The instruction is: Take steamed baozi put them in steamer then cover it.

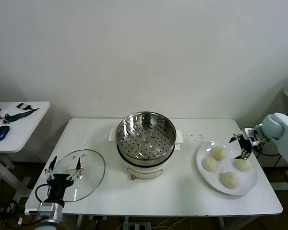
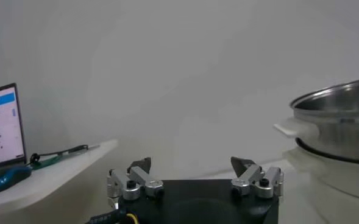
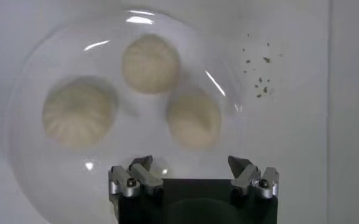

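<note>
Hovering open and empty over the plate (image 1: 203, 152) near the tabletop's right edge, right gripper (image 1: 243, 146) targets baozi (image 1: 243, 164); left gripper (image 1: 64, 169), open, waits above cover (image 1: 92, 175).

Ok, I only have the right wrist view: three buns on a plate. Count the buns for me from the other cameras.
Observer: Four baozi lie on the plate; one sits outside your picture.
Operator: Give me the steamer's state.
Observer: The steamer stands mid-table, uncovered and empty.
Operator: Now find the cover.
Observer: The cover lies flat on the table at the robot's left, with the open left gripper at its near edge.
</note>
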